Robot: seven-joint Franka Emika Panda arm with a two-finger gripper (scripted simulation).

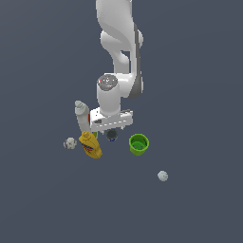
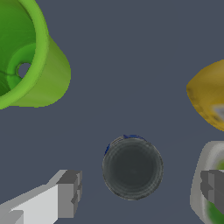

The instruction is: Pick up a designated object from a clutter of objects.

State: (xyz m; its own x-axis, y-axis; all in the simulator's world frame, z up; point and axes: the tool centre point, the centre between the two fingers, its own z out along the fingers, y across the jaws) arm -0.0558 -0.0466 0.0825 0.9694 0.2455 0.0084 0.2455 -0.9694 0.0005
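The small can (image 2: 132, 167) has a dark grey top and a sliver of blue label showing. In the wrist view it sits between my two fingers (image 2: 70, 194), with gaps on both sides. My gripper (image 2: 140, 192) is open and hangs right above it. In the exterior view the can (image 1: 112, 135) peeks out just under my gripper (image 1: 112, 130), between the yellow bottle (image 1: 90, 145) and the green cup (image 1: 138, 144). The tall white bottle (image 1: 82, 116) stands at the exterior view's left of my hand.
Two whitish balls lie on the floor: one (image 1: 70, 143) left of the yellow bottle in the exterior view, one (image 1: 163, 176) to the lower right. In the wrist view the green cup (image 2: 30, 57), the yellow bottle (image 2: 209, 98) and the white bottle (image 2: 205, 175) flank the can.
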